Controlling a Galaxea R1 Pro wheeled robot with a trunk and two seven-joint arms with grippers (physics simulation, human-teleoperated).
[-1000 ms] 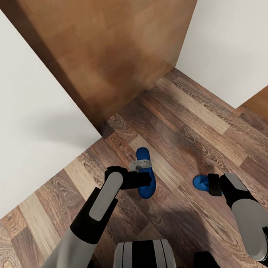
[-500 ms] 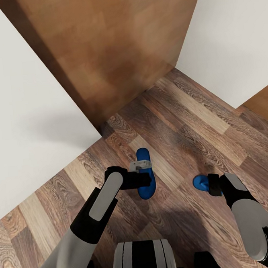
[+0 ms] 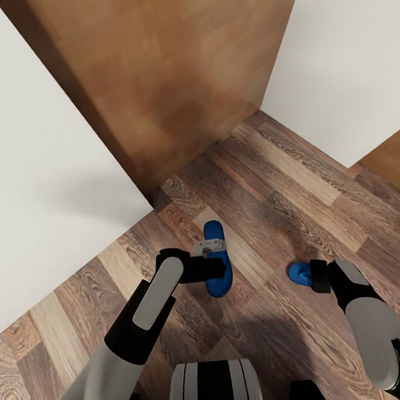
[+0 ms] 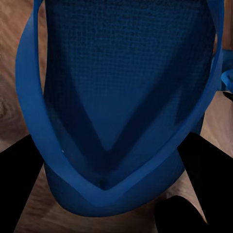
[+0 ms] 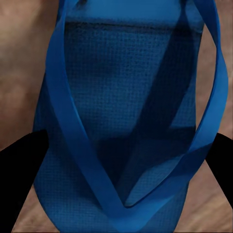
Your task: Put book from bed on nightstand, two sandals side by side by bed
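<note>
Between my left gripper's dark fingers sits one blue sandal; in the left wrist view its toe end and strap junction lie right at the jaws, so I judge them clenched on it. From the head view its long axis runs roughly 12 to 6 o'clock, toe end toward me.

My right gripper looks clenched on the second sandal in the same manner, the fingers flanking its sole in the right wrist view. That sandal lies toward 3 o'clock from the first, well apart, and most of it is hidden by the wrist, so I cannot tell its axis from the head view.

Out toward 12 o'clock stands a brown wooden panel, with white surfaces at 9 and 2 o'clock, over the plank floor.

As I judge it, the coming move turns on closing that 3 o'clock gap and getting both long axes parallel.
</note>
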